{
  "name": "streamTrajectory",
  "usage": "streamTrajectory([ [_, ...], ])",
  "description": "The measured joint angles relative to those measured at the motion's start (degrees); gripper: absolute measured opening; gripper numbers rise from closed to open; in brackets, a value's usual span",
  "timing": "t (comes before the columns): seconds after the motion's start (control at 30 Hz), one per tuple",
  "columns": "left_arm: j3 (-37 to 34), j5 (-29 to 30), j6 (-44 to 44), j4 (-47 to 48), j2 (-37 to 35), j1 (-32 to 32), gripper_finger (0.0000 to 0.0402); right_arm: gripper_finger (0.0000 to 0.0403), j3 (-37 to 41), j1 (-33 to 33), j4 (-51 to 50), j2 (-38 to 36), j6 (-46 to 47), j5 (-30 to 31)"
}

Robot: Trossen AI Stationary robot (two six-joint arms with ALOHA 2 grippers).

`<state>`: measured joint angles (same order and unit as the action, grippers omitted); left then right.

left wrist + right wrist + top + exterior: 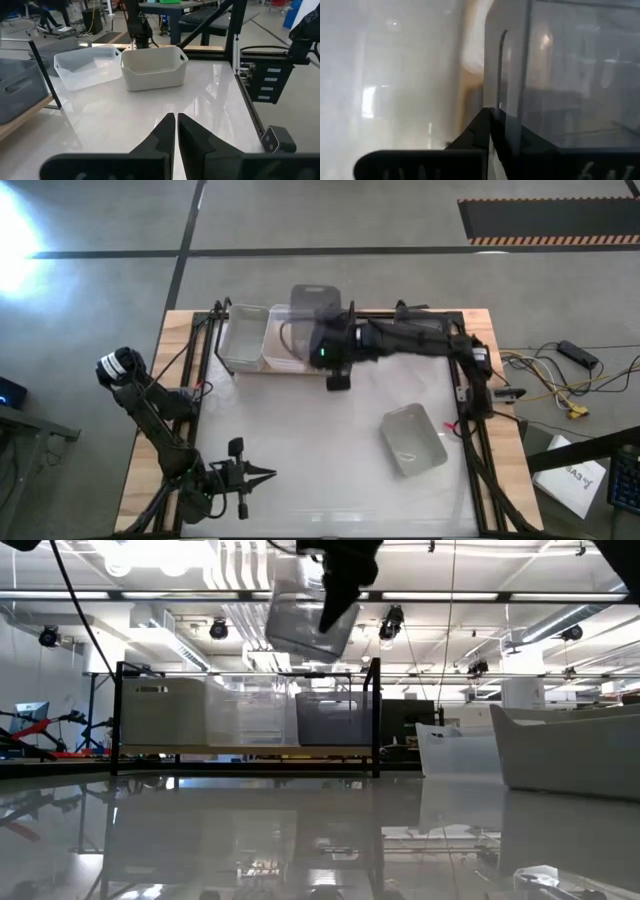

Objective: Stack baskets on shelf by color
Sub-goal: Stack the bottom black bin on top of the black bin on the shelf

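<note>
The shelf stands at the table's far edge and bears a whitish basket, a clear basket and a dark grey basket side by side. My right gripper is shut on another dark grey basket, held tilted above the shelf's dark grey one; it also shows in the low view. My left gripper is shut and empty near the table's near left corner. My right gripper pinches one wall of the dark grey basket at its rim between the two fingers, which appear to stand one inside and one outside. It comes from the table's right side, slanting down. The basket hangs tilted, lifted clear above the shelf's baskets.
A whitish basket stands on the table right of the middle, also in the left wrist view, with a clear basket beside it. Black frame rails run along the table's sides.
</note>
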<state>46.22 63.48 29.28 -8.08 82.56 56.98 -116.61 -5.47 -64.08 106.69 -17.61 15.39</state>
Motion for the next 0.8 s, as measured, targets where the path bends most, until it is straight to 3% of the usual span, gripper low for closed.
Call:
streamTrajectory([
  [0.2, -0.43, -0.02, 0.08, -0.04, 0.00, 0.01, 0.0003, 0.0008, 1.98, -4.68, -0.32, 0.16, 1.51, -3.97],
  [0.8, -0.55, -0.14, 0.11, -0.48, 0.00, -0.01, 0.0003, 0.0008, 10.85, -7.15, -2.51, 0.03, 5.03, -4.79],
])
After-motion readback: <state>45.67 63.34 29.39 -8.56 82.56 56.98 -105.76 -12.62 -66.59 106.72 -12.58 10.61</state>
